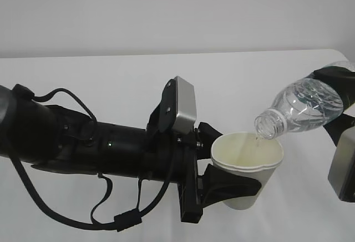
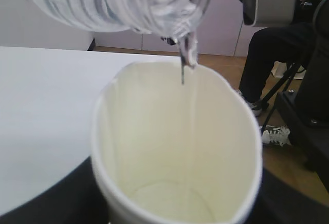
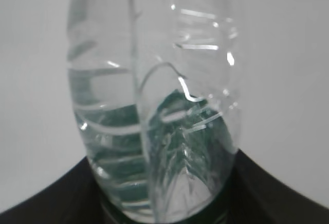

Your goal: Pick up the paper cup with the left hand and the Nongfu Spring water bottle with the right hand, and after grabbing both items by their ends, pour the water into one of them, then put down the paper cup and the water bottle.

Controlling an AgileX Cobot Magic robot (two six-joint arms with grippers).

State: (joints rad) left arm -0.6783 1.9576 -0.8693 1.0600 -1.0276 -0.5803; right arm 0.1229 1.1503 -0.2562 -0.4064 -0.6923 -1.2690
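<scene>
White counter [image 1: 111,81] and a plain pale wall fill the background, and nothing else stands on the surface in the exterior view. Black fingers [image 1: 233,189] of the left hand [image 1: 219,167] clasp the paper cup [image 1: 247,170] around its lower wall and hold it clear of the counter. The right hand [image 1: 338,106] grips the Nongfu Spring water bottle [image 1: 302,109] by its base end, tilted neck-down, mouth just over the cup's rim. A thin stream of water [image 2: 183,62] falls into the cup, so both pickups look done and pouring is under way (setting both down remains). The right fingers run off the frame edge, the label is hidden, and how much has gathered in the cup is hard to judge.
</scene>
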